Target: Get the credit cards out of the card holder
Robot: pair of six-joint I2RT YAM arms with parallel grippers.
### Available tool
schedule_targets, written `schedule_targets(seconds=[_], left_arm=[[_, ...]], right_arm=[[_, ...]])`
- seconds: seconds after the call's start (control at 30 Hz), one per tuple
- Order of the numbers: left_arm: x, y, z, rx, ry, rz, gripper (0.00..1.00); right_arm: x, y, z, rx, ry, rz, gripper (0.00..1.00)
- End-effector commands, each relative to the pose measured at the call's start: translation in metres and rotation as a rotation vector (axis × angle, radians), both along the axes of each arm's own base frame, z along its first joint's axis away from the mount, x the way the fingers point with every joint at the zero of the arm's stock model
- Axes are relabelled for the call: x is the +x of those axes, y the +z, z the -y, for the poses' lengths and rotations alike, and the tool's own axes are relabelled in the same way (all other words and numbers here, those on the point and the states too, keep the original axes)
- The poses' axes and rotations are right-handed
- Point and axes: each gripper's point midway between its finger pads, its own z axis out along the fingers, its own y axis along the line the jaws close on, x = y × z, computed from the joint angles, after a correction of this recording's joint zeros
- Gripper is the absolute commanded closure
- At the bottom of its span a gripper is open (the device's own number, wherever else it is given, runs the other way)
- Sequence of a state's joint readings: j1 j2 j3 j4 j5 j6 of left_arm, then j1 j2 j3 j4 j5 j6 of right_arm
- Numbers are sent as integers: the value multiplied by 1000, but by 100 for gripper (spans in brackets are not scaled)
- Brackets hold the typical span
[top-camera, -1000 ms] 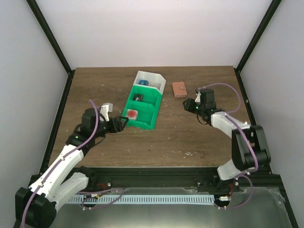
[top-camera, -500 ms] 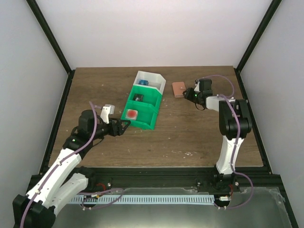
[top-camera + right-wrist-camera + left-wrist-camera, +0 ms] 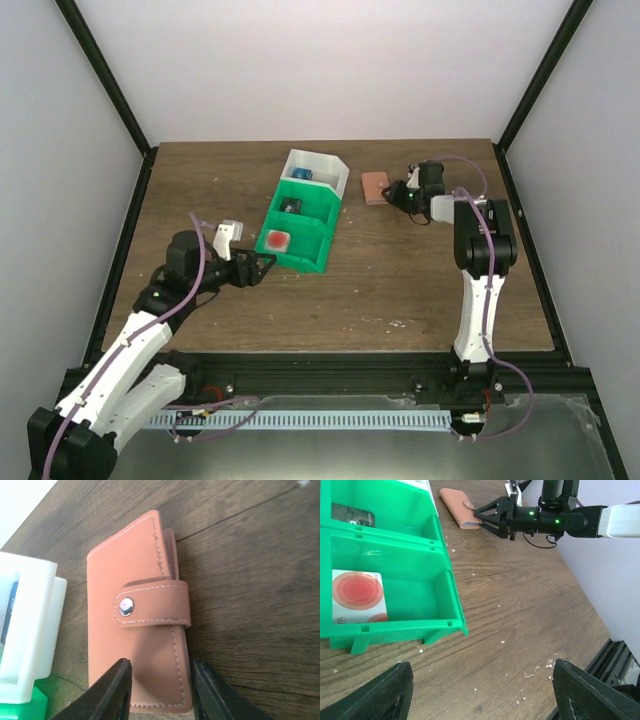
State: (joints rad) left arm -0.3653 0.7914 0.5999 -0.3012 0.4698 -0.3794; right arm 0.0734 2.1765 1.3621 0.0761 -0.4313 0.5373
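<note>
The card holder [image 3: 376, 186] is a salmon-brown wallet lying flat and closed on the table at the back right, its strap snapped shut. It also shows in the right wrist view [image 3: 137, 630] and the left wrist view [image 3: 458, 506]. No credit cards show; the closed wallet hides its contents. My right gripper [image 3: 161, 690] is open, its fingers just short of the wallet's near end; it sits beside the wallet in the top view [image 3: 395, 191]. My left gripper [image 3: 262, 263] is open and empty, next to the green bin's near end.
A green-and-white three-compartment bin [image 3: 322, 212] stands left of the wallet, holding a red-and-white block [image 3: 277, 240], a black block [image 3: 291, 206] and a blue block [image 3: 303, 175]. Black frame posts and grey walls bound the table.
My right gripper has reached forward and left to the wallet's end. The left gripper has edged slightly toward the bin.
</note>
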Motion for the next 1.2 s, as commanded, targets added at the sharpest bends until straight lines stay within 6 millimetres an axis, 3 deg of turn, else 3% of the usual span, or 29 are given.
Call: schedule_targets(seconds=[0.0, 0.17, 0.2, 0.37, 0.6, 0.77, 0.97, 1.17], left_arm=[[-6, 1, 10, -17, -75, 8, 22], [-5, 3, 10, -11, -70, 0, 23], [-6, 4, 10, -13, -74, 2, 23], [-16, 1, 21, -7, -126, -13, 25], [-23, 0, 36, -14, -125, -39, 30], [-18, -6, 46, -98, -115, -102, 32], [-21, -2, 64, -222, -180, -144, 32], [-23, -11, 70, -249, -194, -208, 33]], right_arm=[[4, -1, -3, 32, 33, 0, 68], [-3, 19, -5, 63, 61, 53, 98], [-7, 26, -5, 69, 64, 71, 99], [-31, 42, -11, 102, 107, 96, 99], [-78, 42, -14, 106, 144, 73, 99], [-118, 38, -15, 109, 173, 44, 100], [-180, 37, -33, 141, 270, 1, 100], [-234, 67, -48, 179, 358, 50, 100]])
